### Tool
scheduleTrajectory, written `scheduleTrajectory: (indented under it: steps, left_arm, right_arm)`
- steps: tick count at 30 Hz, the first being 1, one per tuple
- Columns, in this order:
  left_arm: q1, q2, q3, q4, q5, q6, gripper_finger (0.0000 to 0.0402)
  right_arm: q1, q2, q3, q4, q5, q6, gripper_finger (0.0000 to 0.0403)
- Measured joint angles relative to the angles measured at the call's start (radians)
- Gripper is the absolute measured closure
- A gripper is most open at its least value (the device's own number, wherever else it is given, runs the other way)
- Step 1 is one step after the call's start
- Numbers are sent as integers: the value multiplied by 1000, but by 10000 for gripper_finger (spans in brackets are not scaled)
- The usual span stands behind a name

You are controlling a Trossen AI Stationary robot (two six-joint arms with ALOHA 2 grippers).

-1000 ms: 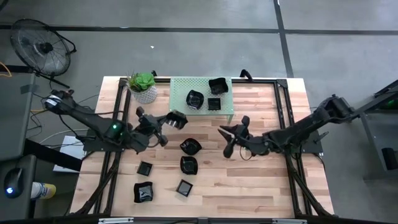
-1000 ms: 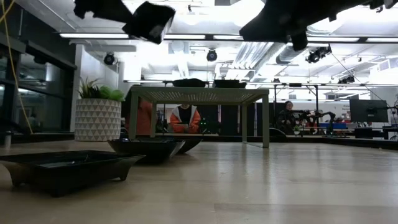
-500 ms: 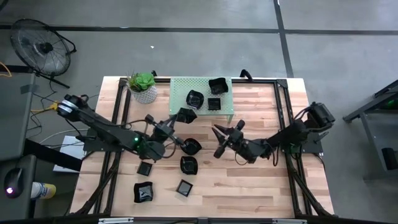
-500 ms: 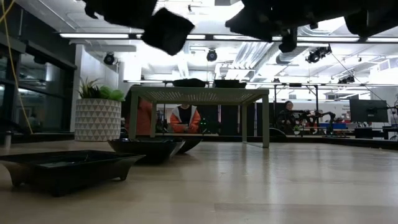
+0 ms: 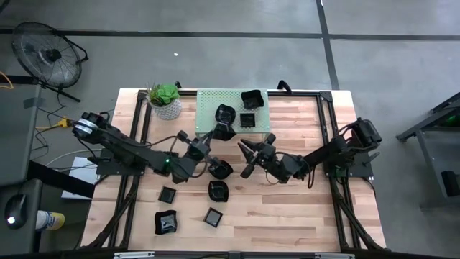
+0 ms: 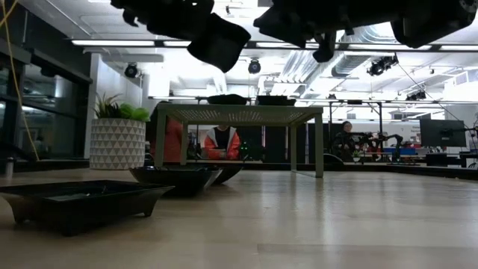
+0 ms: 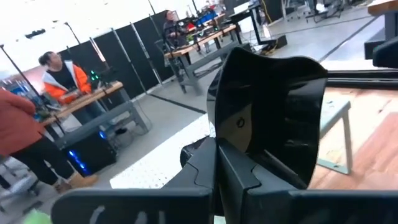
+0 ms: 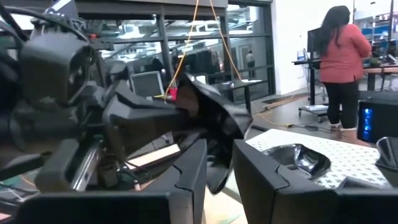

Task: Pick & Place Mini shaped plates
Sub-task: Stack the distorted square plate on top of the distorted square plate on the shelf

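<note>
Gripping a small black plate (image 5: 217, 132) by its edge, the left pincer (image 5: 208, 138) hangs above the middle of the wooden table (image 5: 302, 208), just at the 6 o'clock side of the green perforated stand (image 5: 208, 108). In the left wrist view the same plate (image 7: 273, 118) stands nearly upright between the two dark fingers (image 7: 239, 177), which are pressed onto it. In the low view it (image 6: 218, 41) hangs tilted, well clear of the table top.

The right pincer (image 5: 248, 155) is also raised, at 3 o'clock from the left one and near it; its fingers (image 8: 193, 171) are spread with nothing between them, and they point toward the held plate (image 8: 214, 118).

Three black plates rest on the stand: one with a wavy rim (image 5: 226, 114) at its 7 o'clock part, a small square one (image 5: 247, 120) at 5 o'clock, and a larger one (image 5: 251, 98) at 1 o'clock.

Five further plates lie on the table toward 6 o'clock from the stand: two rounded ones (image 5: 221, 170) (image 5: 218, 191) near the centre, and three squarish ones (image 5: 167, 195) (image 5: 166, 222) (image 5: 213, 217) nearer the front edge.

A green plant in a white pot (image 5: 167, 101) stands at 9 o'clock of the stand, just beside it.

Beyond the table, people (image 7: 62, 78) are visible at workbenches.
</note>
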Motion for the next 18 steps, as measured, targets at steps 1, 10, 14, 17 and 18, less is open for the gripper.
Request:
scheduleTrajectory:
  steps: [1, 10, 14, 17, 18]
  left_arm:
    - [3, 0, 0, 24, 1, 36, 401]
    - [33, 0, 0, 109, 49, 160, 401]
    - [37, 0, 0, 160, 69, 233, 401]
    - [42, 0, 0, 202, 73, 300, 401]
    - [42, 0, 0, 212, 74, 321, 401]
  right_arm:
    - [-2, 0, 0, 0, 4, 1, 329]
    - [-39, 0, 0, -2, -7, 103, 329]
    - [-56, 0, 0, -3, -7, 130, 329]
    - [-64, 0, 0, -15, -41, 118, 326]
    - [-67, 0, 0, -17, -52, 118, 322]
